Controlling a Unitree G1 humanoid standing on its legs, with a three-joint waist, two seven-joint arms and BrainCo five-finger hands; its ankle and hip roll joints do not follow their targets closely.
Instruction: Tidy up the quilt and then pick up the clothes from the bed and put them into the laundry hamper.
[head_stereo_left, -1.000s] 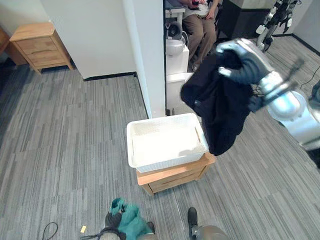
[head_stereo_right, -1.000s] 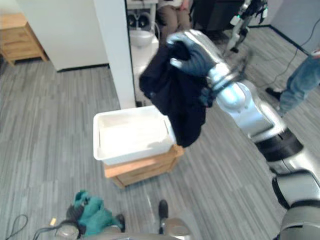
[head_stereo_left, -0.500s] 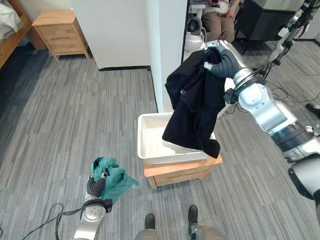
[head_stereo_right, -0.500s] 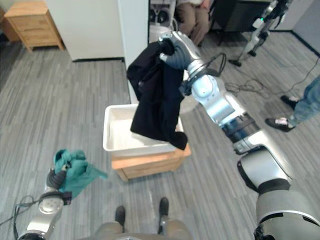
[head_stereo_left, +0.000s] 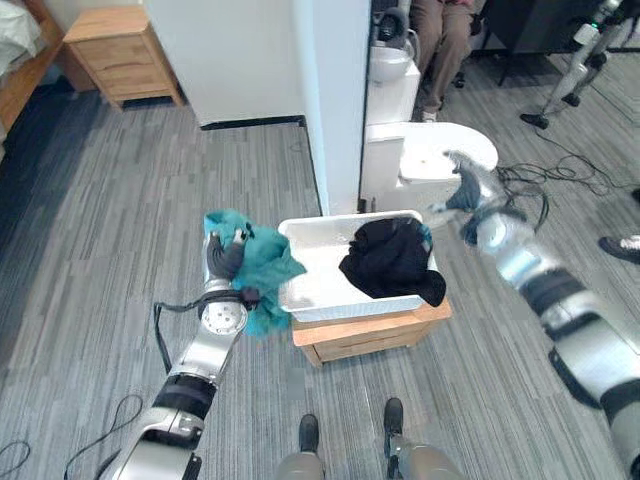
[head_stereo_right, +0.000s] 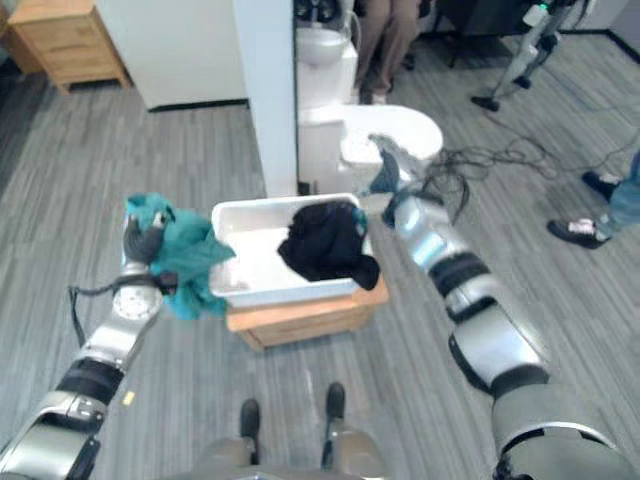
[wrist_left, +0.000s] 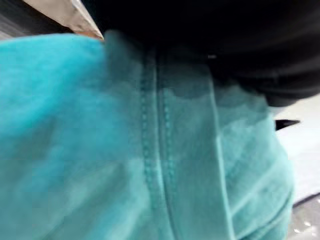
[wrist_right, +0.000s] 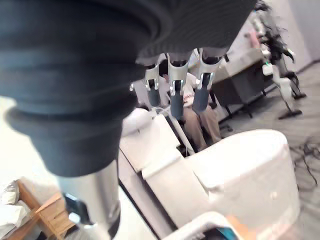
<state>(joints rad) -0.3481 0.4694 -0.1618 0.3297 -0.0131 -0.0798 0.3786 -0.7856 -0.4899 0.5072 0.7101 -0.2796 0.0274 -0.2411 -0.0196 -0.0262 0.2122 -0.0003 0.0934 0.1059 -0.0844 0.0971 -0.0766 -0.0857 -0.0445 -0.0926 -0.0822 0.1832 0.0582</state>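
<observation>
The black garment (head_stereo_left: 390, 260) lies bunched in the white laundry hamper (head_stereo_left: 310, 290), one edge draped over its near rim; the hamper sits on a low wooden stand (head_stereo_left: 370, 335). The left robot hand (head_stereo_left: 226, 256) grips a teal garment (head_stereo_left: 262, 270) just beside the hamper's left rim. The right robot hand (head_stereo_left: 463, 187) hovers beyond the hamper, fingers (wrist_right: 172, 95) straight, holding nothing

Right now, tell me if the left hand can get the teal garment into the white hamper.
Probably yes: the left hand grips the teal garment right beside the white hamper, whose left half lies bare.
</observation>
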